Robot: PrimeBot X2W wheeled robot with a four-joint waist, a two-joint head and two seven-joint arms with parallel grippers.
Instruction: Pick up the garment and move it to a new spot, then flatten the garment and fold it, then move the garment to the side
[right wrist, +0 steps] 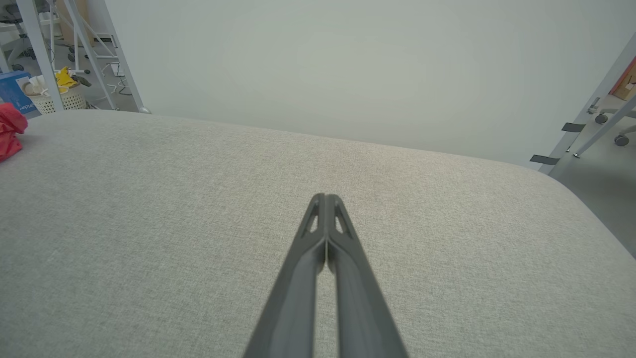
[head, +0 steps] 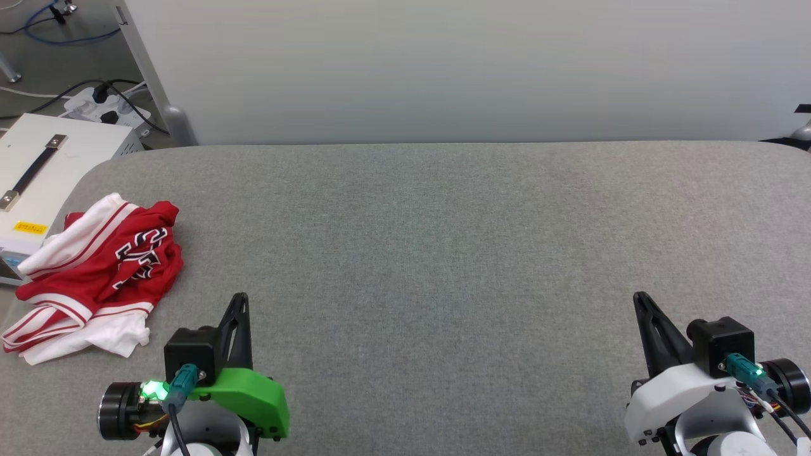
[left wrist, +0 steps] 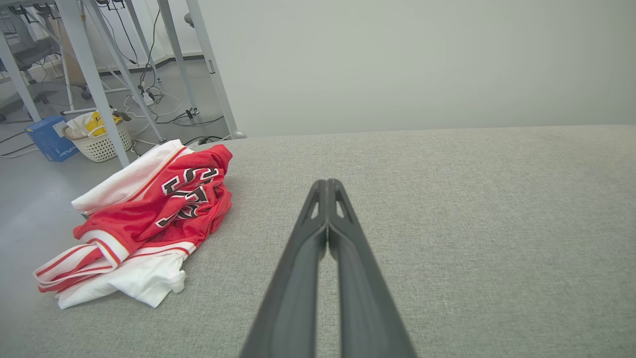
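1. The garment [head: 101,272] is seen crumpled in a heap at the left edge of the grey tabletop [head: 443,253], just left of & a bit farther than the left gripper [head: 241,303].
2. Fingers [left wrist: 298,278] of both grippers are pressed together, nothing held; the right gripper [head: 638,299] is kept well apart from the cloth.
3. Fabric is judged light, soft, floppy, prob. slippery; not fragile.
4. Hold is best taken on a raised red fold or the striped hem, w/ fingers opened first.

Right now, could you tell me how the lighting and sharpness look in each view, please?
Head view: soft, even light, only a faint shadow under the garment, its lettering sharp. Left wrist view: the left hand blurs toward the lens; the frame legs lean from wide-angle distortion. Right wrist view: the padded table shows a bowed far edge, no glare.
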